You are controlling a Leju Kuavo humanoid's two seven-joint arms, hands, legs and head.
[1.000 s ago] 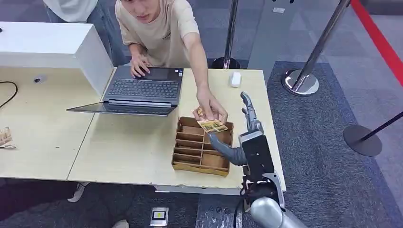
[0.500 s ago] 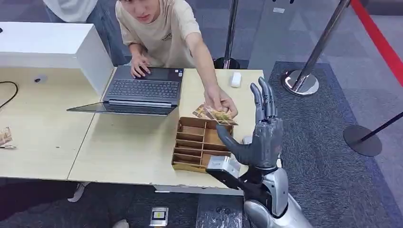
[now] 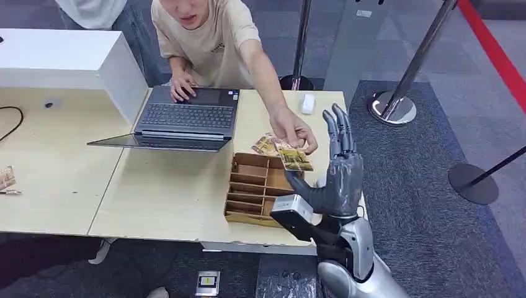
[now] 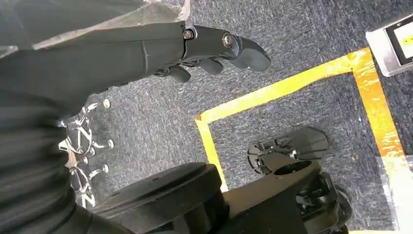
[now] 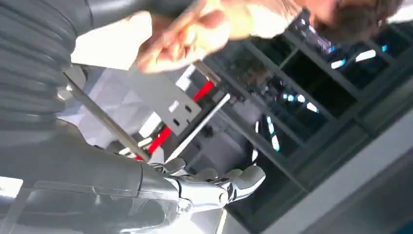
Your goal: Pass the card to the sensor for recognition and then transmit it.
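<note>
Step in hand, by the look of it: taking the card [image 3: 294,158] from the person's hand [image 3: 293,129]. To do well: bring thumb and fingers together flat on the card's free lower edge, clear of the person's fingertips. Pinch firm, no crumpling. Keep wrist steady until the person lets go, no pulling early. Keep the printed face unobstructed for the sensor afterwards. Which item on the tabletop [image 3: 173,192] is the sensor: cannot tell. Possibly the small white box [image 3: 306,103] beyond the hand.

Right hand [image 3: 338,174]: raised upright, fingers [image 3: 337,129] straight and spread, thumb out toward the card, holding nothing. Not yet in contact with the card, as far as the head view shows.

Card: pinched by the person, hanging just beside the right hand on its thumb side, slightly above the thumb tip, over the wooden divider tray [image 3: 260,192]. Second card-like piece [image 3: 265,145] just behind it, farther from the hand.

Left hand [image 4: 214,46]: hanging low over the carpet [image 4: 302,39], fingers loosely extended, nothing held.

Risk: a closing thumb knocking the card into the tray.
</note>
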